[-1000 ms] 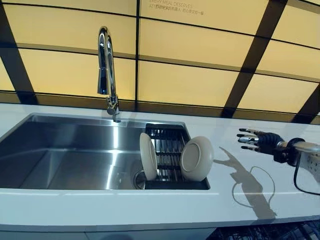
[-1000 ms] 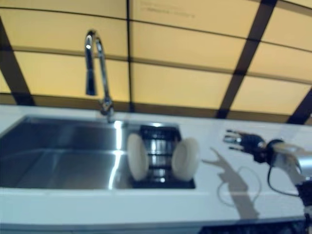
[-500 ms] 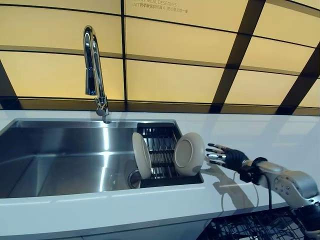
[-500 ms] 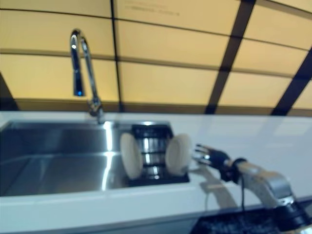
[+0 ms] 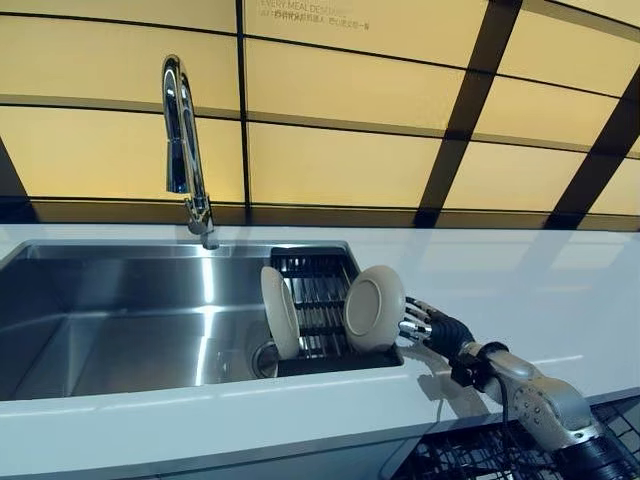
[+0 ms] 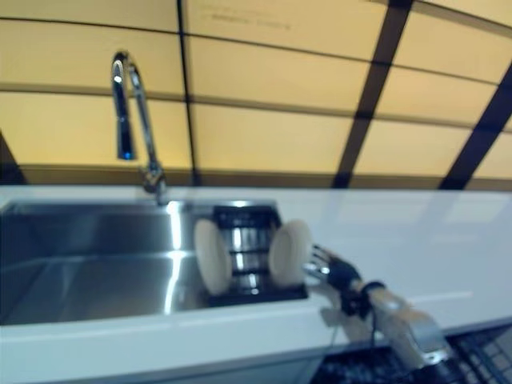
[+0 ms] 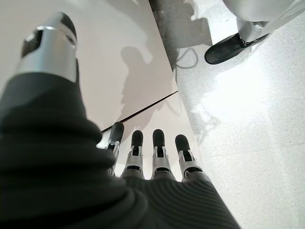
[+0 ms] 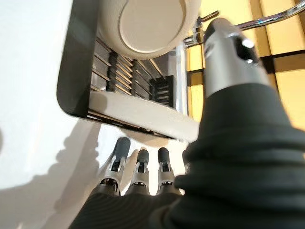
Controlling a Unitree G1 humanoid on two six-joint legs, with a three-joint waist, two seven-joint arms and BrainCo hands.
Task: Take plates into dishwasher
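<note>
At the sink's right end: two plates (image 5: 374, 307) are standing on edge in the dark rack (image 5: 318, 300).
Right hand (image 5: 428, 322): closing in on the nearer plate from the counter, fingers straight, gripping nothing.
Left hand (image 7: 152, 157): hanging idle, fingers extended.
Meaning: grasp is coming next, nothing lifted.

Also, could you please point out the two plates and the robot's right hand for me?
left plate (image 5: 279, 311), left eye view, on its rim.
right plate (image 5: 373, 307), left eye view, on its underside.
right hand (image 5: 436, 327), left eye view, on its back.
</note>
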